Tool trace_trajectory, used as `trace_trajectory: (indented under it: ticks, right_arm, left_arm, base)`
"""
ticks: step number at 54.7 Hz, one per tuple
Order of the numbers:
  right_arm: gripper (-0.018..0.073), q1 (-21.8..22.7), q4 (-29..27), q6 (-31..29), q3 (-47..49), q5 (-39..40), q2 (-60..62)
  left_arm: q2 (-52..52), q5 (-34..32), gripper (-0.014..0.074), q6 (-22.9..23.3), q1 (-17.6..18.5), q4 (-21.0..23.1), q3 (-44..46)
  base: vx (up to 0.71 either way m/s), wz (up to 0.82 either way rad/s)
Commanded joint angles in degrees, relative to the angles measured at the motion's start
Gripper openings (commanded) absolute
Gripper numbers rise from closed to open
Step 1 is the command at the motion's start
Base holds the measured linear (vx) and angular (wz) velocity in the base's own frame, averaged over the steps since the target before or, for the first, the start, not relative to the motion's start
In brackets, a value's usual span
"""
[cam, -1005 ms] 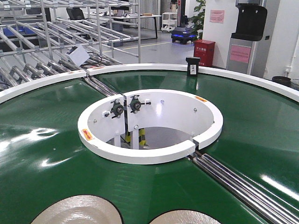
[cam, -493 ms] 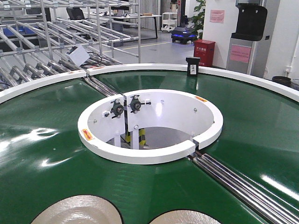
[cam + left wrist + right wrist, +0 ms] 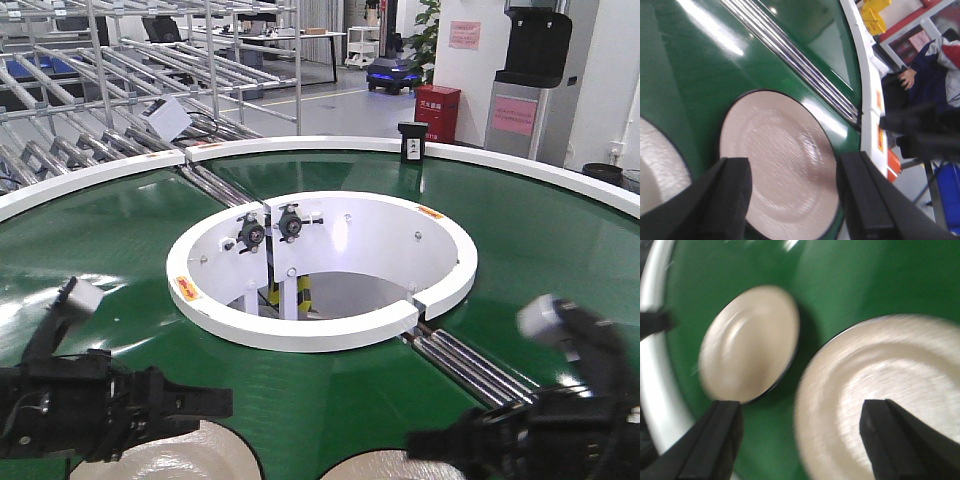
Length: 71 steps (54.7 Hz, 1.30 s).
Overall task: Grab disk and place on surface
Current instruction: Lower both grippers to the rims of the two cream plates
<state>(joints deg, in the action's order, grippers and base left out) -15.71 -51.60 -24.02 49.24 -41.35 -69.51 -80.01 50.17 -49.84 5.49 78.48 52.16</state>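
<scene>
Nearest the camera, two pale disks lie flat on the green conveyor belt (image 3: 100, 260), side by side with a gap between them: the left disk (image 3: 170, 455) and the right disk (image 3: 385, 467), both cut off by the bottom edge of the front view. The left end effector (image 3: 215, 402) hangs well above the far edge of the left disk, pointing right. Its wrist view shows the fingers (image 3: 725, 200) spread wide, holding nothing. The right end effector (image 3: 415, 440) points left over the right disk. Its blurred wrist view likewise shows parted, empty fingers (image 3: 900, 440). Beyond them sit steel rollers (image 3: 480, 375) and the white inner ring (image 3: 320, 335). Farther off are a small black box (image 3: 411, 142) on the outer rim, a red box (image 3: 437, 110) and metal racks (image 3: 120, 60).
</scene>
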Motion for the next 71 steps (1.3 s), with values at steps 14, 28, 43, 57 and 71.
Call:
trace_trajectory:
  ticks: [14,28,43,57,71]
  right_arm:
    - [0.0531,0.2,-12.1,-8.8,3.1,-7.0,-3.6]
    - [0.0531,6.0,-12.0,-9.9,3.1,-8.9,-3.6]
    - [0.0531,12.0,-13.6,-11.0,3.1,-12.1,-3.6]
    - [0.0531,12.0,-13.6,-11.5,3.1,-12.2,-3.6]
    - [0.0531,14.0,-9.0,-9.8,3.1,-12.8,-3.4]
  left_arm:
    - [-5.0,-2.9,0.0487,7.7,-18.2,-16.4,1.9]
    - [-11.6,-3.9,0.0487,3.6,-23.1,-24.3,1.9]
    - [-19.9,-2.3,0.0482,-2.7,-21.8,-20.9,1.9]
    - [-25.6,6.9,0.0208,-12.3,-17.9,-8.4,1.9]
    - [-23.9,10.9,-0.001,-12.1,-17.9,-4.3,1.9]
  base:
    - [0.0,0.0]
    - [0.0,0.0]
    - [0.0,0.0]
    - [0.0,0.0]
    - [0.0,0.0]
